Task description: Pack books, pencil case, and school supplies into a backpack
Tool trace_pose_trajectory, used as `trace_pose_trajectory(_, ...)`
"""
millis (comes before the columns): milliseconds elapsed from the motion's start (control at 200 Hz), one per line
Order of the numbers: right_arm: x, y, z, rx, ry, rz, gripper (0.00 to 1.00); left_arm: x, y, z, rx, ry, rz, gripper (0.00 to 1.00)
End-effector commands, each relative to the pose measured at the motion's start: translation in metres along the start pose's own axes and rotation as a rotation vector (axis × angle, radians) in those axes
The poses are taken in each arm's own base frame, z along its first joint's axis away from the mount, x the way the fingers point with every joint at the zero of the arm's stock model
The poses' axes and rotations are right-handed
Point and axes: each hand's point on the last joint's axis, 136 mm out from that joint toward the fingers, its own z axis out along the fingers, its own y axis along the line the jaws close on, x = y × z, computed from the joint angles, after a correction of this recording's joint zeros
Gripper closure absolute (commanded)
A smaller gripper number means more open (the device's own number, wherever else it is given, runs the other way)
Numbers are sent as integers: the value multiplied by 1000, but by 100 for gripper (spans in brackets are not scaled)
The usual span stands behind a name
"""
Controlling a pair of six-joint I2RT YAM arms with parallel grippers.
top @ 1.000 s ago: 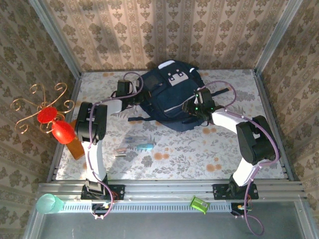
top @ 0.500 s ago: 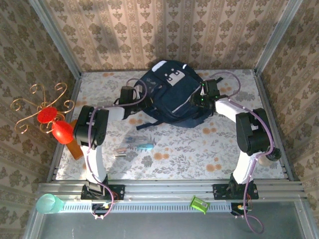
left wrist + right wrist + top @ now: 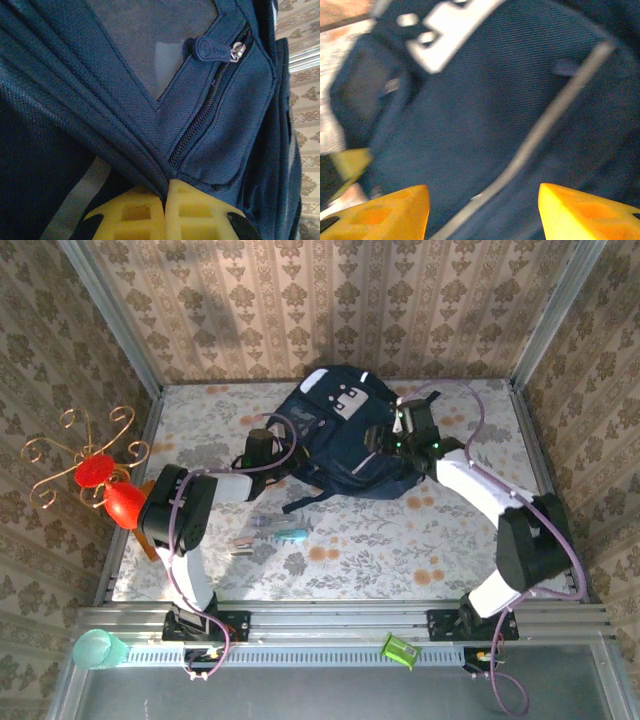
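The backpack [image 3: 345,435] is lying toward the far middle of the flowered worktop [image 3: 450,540], its white-patched front facing up and its straps [image 3: 305,498] trailing toward the near edge. It is being approached from both sides by the arms. At its left flank the left gripper [image 3: 270,452] is being pressed against the cloth; in the left wrist view the left gripper [image 3: 165,187] is being shown with its yellow jaws pressed together on a ridge of the backpack's [image 3: 90,110] navy fabric, so a fold of the bag is being pinched between them. Just above that fold a zip [image 3: 210,100] is running up at a slant to a rounded blue zip pull [image 3: 215,49] lying at its upper end. On the other side the right gripper [image 3: 397,435] is being held over the bag's right half. In the right wrist view the right gripper [image 3: 482,202] is being seen with its jaws spread wide and nothing between them but the backpack [image 3: 470,125] beyond, where a white patch [image 3: 452,30] and a pale strip [image 3: 545,125] are being blurred by motion. Nearer the arm bases, well apart from the bag, the school supplies are lying loose on the worktop: a teal-handled tool [image 3: 287,533] and, just to its left, a few thin sticks [image 3: 243,543].
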Motion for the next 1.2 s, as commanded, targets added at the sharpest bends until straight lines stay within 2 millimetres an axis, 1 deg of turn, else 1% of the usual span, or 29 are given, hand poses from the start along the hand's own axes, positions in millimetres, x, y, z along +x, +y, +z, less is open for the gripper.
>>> trace_pose_trajectory(0, 29, 50, 1, -155, 58, 68, 39, 5, -12, -9, 21, 11, -10, 100)
trace_pose_trajectory(65, 46, 77, 8, -226, 92, 90, 41, 3, -19, -12, 39, 9, -15, 100)
trace_pose_trajectory(115, 56, 96, 15, -284, 104, 116, 45, 1, -23, -14, 51, 6, -19, 100)
trace_pose_trajectory(150, 63, 106, 22, -309, 112, 126, 48, 0, -26, -16, 62, 5, -22, 100)
trace_pose_trajectory(305, 89, 130, 52, -356, 146, 165, 58, -3, -36, -19, 86, 7, -19, 100)
trace_pose_trajectory(395, 100, 137, 66, -363, 160, 176, 61, -3, -36, -20, 86, 11, -13, 100)
trace_pose_trajectory(525, 107, 133, 82, -323, 147, 194, 65, -2, -38, -20, 91, 15, -12, 100)
trace_pose_trajectory(665, 111, 117, 97, -247, 120, 227, 66, -1, -39, -20, 98, 21, -13, 100)
trace_pose_trajectory(725, 110, 114, 101, -234, 103, 237, 66, -1, -40, -20, 102, 21, -12, 100)
trace_pose_trajectory(785, 107, 112, 103, -221, 81, 237, 66, 0, -39, -19, 103, 25, -14, 100)
trace_pose_trajectory(895, 93, 110, 103, -191, 40, 208, 66, 2, -39, -19, 103, 29, -16, 100)
trace_pose_trajectory(1025, 78, 114, 102, -197, 8, 203, 67, 3, -39, -19, 103, 31, -16, 100)
trace_pose_trajectory(1125, 73, 119, 101, -218, 1, 207, 68, 4, -38, -19, 103, 33, -14, 100)
trace_pose_trajectory(1195, 73, 116, 103, -197, -1, 211, 69, 4, -37, -18, 100, 34, -14, 100)
